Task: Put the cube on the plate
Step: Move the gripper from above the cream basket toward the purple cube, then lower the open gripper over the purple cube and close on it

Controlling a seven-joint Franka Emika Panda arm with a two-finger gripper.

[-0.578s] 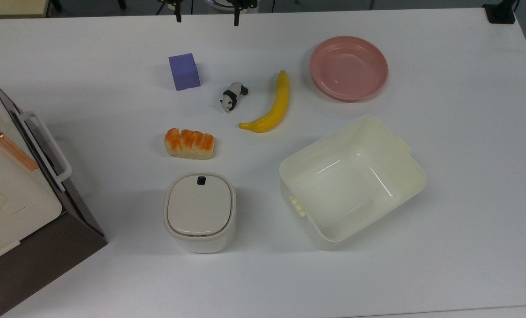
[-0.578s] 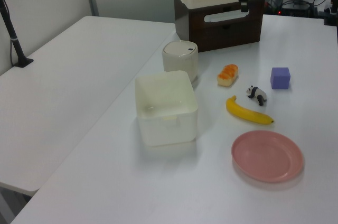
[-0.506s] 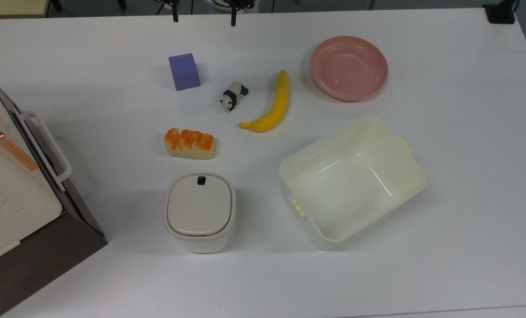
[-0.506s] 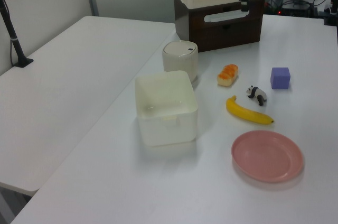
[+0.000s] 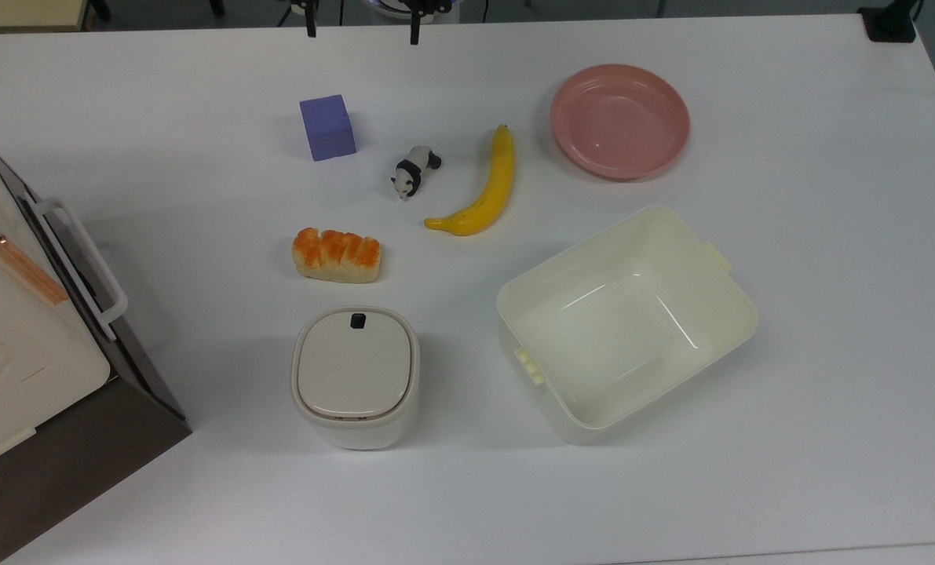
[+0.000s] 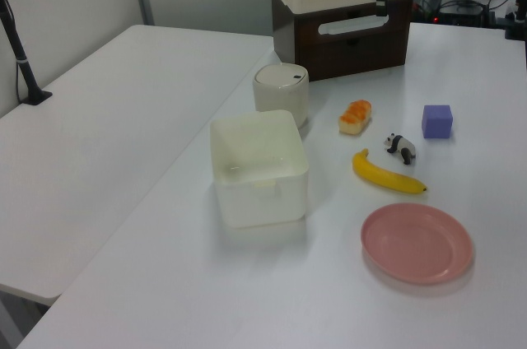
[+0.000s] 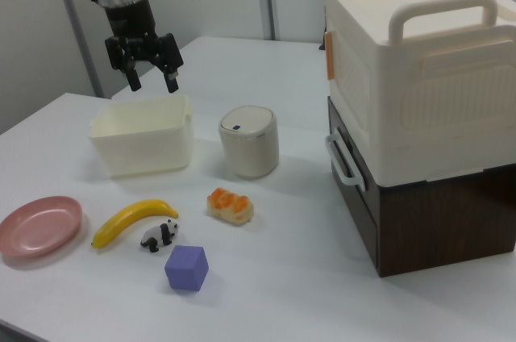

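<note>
Cube (image 5: 327, 127) rests on the table (image 5: 828, 314), well apart from plate (image 5: 619, 121).

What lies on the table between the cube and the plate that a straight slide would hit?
In the top view, the toy panda and the banana lie between the cube and the plate. The panda is nearer the cube, the banana nearer the plate. Lifting the cube over them would probably avoid both.

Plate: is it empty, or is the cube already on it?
Empty. The plate shows bare pink inside; the cube sits on the table, apart.
</note>
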